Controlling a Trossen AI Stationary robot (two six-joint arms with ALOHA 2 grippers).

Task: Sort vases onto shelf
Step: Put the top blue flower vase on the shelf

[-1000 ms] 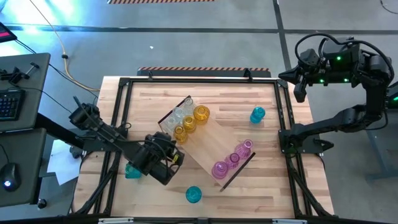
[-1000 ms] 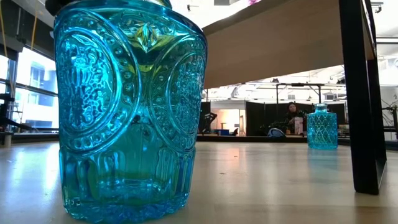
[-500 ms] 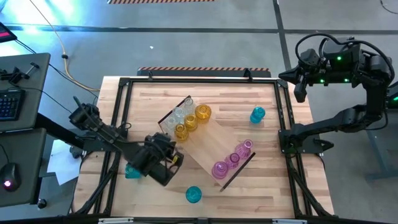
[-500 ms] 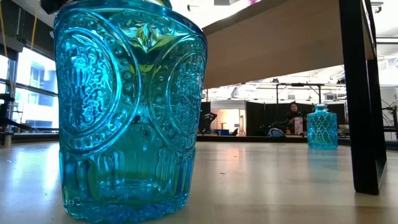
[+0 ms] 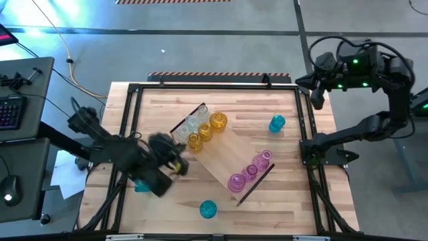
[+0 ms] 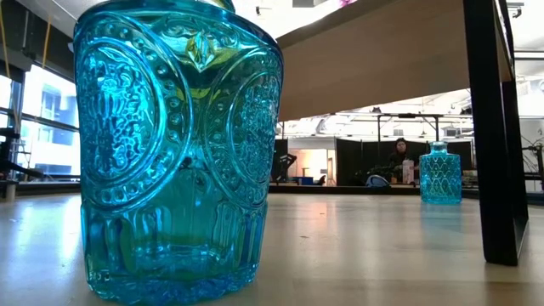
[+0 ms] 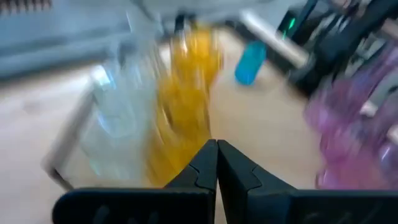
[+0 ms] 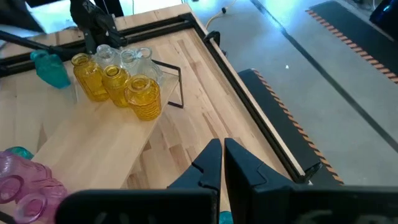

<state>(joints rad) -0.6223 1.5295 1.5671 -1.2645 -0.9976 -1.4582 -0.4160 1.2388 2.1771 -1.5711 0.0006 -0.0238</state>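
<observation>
The shelf lies slantwise in the middle of the table, a light board on dark end pieces. On its far-left end stand three yellow vases and the clear vases; three pink vases stand on its near-right end. Teal vases stand on the tabletop: one far right, one at the near edge, one under the left arm. My left gripper is shut, left of the shelf, and touches nothing. My right gripper is shut, high over the table's far-right corner.
A black frame rail runs round the table. In the low view the near teal vase fills the left, and the shelf's dark end piece stands at the right. A desk with a keyboard lies left of the table.
My left gripper has risen, quickly enough to blur; it stays shut. My right gripper has shifted slightly toward the table's left. No vase has moved.
</observation>
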